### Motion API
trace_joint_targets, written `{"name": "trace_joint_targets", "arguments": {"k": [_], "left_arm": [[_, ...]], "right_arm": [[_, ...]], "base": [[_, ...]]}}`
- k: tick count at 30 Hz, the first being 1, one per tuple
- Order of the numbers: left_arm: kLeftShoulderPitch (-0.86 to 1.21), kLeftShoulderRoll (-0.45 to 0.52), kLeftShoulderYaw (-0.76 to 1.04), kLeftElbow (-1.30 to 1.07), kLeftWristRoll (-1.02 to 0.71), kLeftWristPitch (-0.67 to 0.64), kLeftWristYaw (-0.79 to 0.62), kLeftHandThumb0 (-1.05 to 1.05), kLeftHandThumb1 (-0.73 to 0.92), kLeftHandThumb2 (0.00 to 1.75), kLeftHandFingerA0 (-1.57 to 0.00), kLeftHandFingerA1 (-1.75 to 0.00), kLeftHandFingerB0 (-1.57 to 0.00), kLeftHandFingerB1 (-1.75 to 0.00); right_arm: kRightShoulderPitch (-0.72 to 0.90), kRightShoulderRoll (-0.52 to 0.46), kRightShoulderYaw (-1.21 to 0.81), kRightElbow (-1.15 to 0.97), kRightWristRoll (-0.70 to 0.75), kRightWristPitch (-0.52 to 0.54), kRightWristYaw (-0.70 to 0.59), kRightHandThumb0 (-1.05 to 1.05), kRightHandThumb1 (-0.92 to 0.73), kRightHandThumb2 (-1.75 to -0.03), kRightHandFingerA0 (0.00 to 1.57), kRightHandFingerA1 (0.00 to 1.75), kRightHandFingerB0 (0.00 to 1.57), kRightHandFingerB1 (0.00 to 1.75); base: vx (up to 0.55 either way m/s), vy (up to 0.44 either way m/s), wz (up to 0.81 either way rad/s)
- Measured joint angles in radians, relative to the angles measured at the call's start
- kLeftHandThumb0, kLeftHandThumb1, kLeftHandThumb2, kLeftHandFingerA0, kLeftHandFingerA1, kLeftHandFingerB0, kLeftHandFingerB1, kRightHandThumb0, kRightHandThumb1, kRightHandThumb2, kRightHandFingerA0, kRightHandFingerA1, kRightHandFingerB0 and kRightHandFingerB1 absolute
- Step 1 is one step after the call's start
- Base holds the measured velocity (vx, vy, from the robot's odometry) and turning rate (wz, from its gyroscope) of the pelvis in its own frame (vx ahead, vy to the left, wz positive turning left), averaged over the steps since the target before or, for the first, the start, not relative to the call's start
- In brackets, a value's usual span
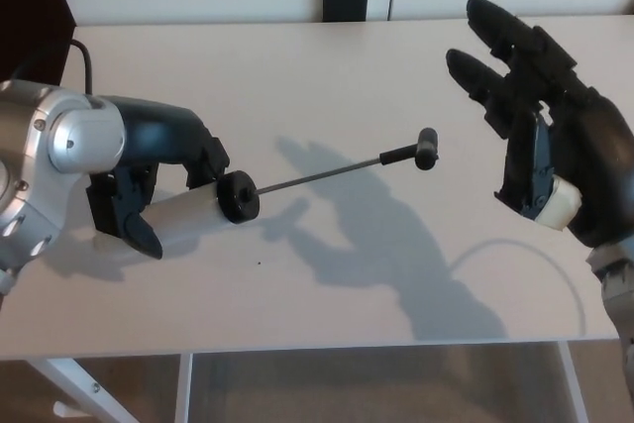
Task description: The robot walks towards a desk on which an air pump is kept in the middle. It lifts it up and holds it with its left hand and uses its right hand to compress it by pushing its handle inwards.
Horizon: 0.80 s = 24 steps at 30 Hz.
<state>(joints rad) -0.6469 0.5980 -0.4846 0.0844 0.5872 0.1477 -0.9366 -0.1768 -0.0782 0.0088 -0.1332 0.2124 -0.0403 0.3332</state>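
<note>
Pump (193, 213) barrel, rigid and apparently light, clamped in left hand (149, 185); thin rod extended. Right hand (540, 146), fingers spread and empty, should press the handle (426, 149).

White pump (186, 215), blk handle (427, 148)

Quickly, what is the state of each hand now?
Left hand: shut on the air pump, gripping its white barrel.
Right hand: open, holding nothing, apart from the pump's handle.
</note>
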Motion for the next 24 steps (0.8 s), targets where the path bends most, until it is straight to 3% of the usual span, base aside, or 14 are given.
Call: {"name": "trace_joint_targets", "arguments": {"k": [12,13,19,20,22,23,24], "left_arm": [[0.001,-0.001,-0.003,0.021,-0.001,-0.014,0.001,-0.13,0.77,0.69,-0.83,-1.34,-0.62,-1.31],[0.001,-0.001,-0.003,0.021,-0.001,-0.015,0.001,-0.14,0.75,0.69,-0.85,-1.40,-0.63,-1.33],[0.001,-0.003,-0.005,0.023,-0.001,-0.019,0.001,-0.13,0.74,0.69,-0.88,-1.36,-0.66,-1.35],[0.001,-0.004,-0.005,0.023,-0.001,-0.019,0.001,-0.12,0.76,0.67,-0.84,-1.32,-0.62,-1.34],[0.000,-0.006,-0.007,0.023,-0.001,-0.019,0.001,-0.12,0.76,0.67,-0.84,-1.32,-0.62,-1.34],[0.000,-0.007,-0.007,0.023,-0.001,-0.019,0.001,-0.13,0.76,0.66,-0.83,-1.30,-0.62,-1.31],[0.000,-0.008,-0.008,0.023,-0.001,-0.019,0.001,-0.13,0.76,0.66,-0.83,-1.30,-0.62,-1.31]], "right_arm": [[0.000,-0.008,0.039,0.004,-0.020,0.004,0.000,-0.89,-0.79,-1.13,0.08,0.27,0.08,0.21],[0.000,-0.009,0.042,0.007,-0.024,0.003,0.000,-0.89,-0.80,-1.15,0.07,0.25,0.07,0.19],[-0.001,-0.029,0.079,0.033,-0.101,-0.037,-0.018,-0.88,-0.82,-1.16,0.09,0.29,0.09,0.22],[-0.001,-0.037,0.089,0.033,-0.128,-0.043,-0.028,-0.81,-0.92,-0.75,0.07,0.25,0.06,0.22],[-0.001,-0.043,0.099,0.035,-0.153,-0.050,-0.039,-0.81,-0.92,-0.75,0.07,0.25,0.06,0.22],[-0.001,-0.045,0.104,0.038,-0.166,-0.055,-0.045,-0.88,-0.80,-0.93,0.10,0.30,0.05,0.21],[-0.001,-0.047,0.109,0.040,-0.178,-0.059,-0.052,-0.88,-0.80,-0.93,0.10,0.30,0.05,0.21]], "base": [[0.00,0.000,0.00],[0.00,0.000,0.00],[0.00,0.000,0.00],[0.00,0.000,0.00],[0.00,0.000,0.00],[0.00,0.000,0.00],[0.00,0.000,0.00]]}}
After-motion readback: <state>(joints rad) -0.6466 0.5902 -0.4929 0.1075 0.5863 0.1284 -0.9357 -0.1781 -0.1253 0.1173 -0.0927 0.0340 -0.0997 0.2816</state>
